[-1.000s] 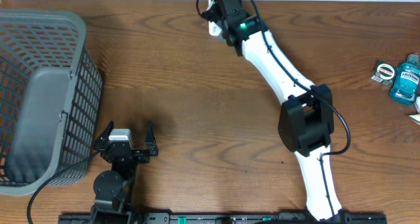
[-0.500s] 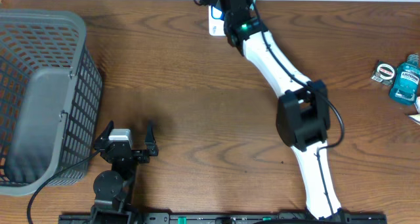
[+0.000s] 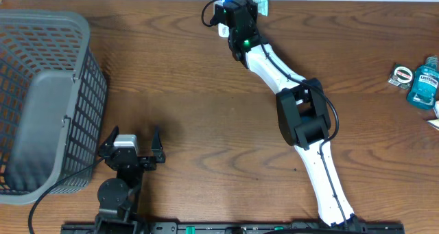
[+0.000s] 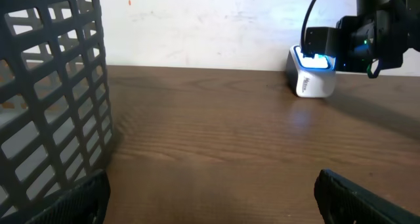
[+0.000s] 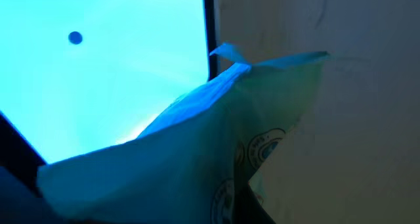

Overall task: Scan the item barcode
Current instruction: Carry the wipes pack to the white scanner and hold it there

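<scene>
A crinkled pale packet [image 5: 197,158] printed with round emblems sits close in front of the right hand [image 3: 244,1], its top edge rising toward the hand's right. Beyond it, up and to the hand's left, a scanner window [image 5: 105,66] glows bright cyan, marked by one dark dot [image 5: 75,37]. A dim wall [image 5: 341,86] lies to the right.

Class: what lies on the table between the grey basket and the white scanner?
Nothing; only bare table stretches between the basket and the scanner, as the overhead and left wrist views both show.
</scene>
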You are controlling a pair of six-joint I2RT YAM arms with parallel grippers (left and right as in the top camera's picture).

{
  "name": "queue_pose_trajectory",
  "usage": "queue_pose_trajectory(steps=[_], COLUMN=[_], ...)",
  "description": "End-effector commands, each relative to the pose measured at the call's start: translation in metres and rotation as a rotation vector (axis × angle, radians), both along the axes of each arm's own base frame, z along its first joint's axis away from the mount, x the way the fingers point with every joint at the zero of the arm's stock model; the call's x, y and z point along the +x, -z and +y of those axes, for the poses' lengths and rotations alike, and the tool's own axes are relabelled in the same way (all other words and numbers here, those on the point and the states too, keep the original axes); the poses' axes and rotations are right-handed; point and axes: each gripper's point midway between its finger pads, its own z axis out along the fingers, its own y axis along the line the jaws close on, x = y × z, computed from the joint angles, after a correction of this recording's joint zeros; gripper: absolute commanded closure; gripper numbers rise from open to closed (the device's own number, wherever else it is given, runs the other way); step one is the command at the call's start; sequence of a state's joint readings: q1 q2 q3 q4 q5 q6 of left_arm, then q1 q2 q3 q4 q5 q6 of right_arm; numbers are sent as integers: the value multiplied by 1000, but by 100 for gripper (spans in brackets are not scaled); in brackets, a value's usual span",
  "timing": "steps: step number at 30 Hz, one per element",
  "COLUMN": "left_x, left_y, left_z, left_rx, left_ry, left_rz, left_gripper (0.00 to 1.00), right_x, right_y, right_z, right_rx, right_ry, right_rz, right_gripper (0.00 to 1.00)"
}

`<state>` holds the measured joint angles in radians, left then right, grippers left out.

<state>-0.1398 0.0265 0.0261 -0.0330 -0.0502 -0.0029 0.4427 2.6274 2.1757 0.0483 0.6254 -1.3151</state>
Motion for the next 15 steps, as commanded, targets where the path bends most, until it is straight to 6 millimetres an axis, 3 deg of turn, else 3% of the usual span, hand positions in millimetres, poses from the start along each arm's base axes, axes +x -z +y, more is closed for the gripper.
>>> queue_pose_trajectory(steps=[1,8,15], left_x=[-1,-1,-1], left_y=[18,18,18], left_z=[3,3,3], left_rx=[11,11,11], left_ry=[-13,-12,-12], left_rz=[53,53,53], left_gripper=[2,2,2], right_x=[-1,-8,-25], right_y=[-14,-26,-66], right_z=[7,-3,-40], right_rx=[-8,9,134], right_ry=[14,63,111], right_rz=[-40,-19,71], right_gripper=[99,99,99])
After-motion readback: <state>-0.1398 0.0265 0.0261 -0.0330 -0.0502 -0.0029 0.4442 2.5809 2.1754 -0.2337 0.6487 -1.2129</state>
